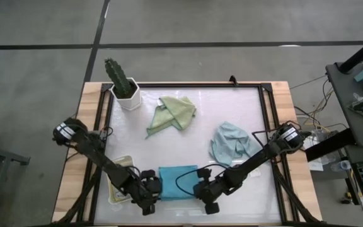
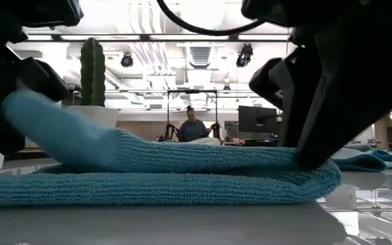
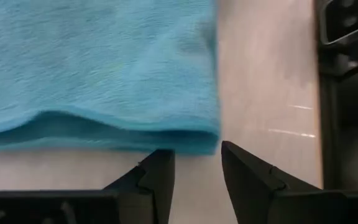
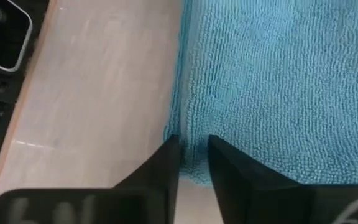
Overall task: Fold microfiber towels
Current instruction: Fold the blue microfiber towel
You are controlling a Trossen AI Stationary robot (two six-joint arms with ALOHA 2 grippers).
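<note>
Tabletop (image 1: 232,107) | teal towel (image 1: 178,182) folded double, fuzzy | left pincer (image 3: 196,163) spread | right pincer (image 4: 192,155) opening at its edge

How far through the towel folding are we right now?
Done: nothing looks finished yet. In hand: the teal towel lies doubled over at the near edge, the left gripper open just off one end and the right gripper at the other. Left: the sage green towel and the pale blue towel lie crumpled. I can't pick out other towels.
</note>
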